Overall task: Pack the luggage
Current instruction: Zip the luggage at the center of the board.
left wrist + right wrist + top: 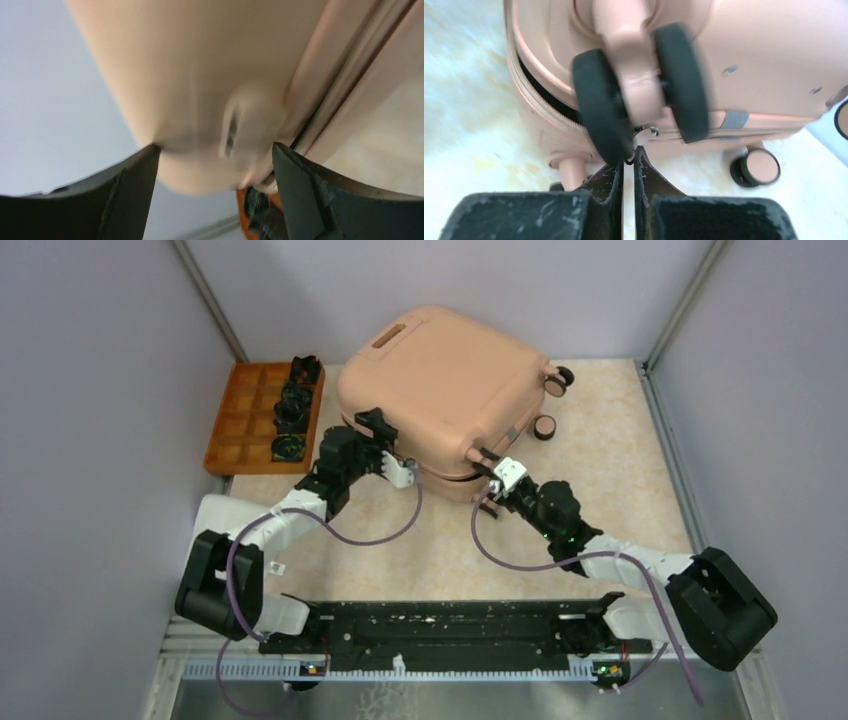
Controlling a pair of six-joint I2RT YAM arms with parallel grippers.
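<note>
Right wrist view: we are holding the right gripper shut at the zipper pull, luggage directly ahead, seam running sideways; the left gripper is standing wide open close against it.

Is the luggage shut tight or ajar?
Ajar: the luggage lid lies down, but a dark gap shows along its seam in the right wrist view.
</note>
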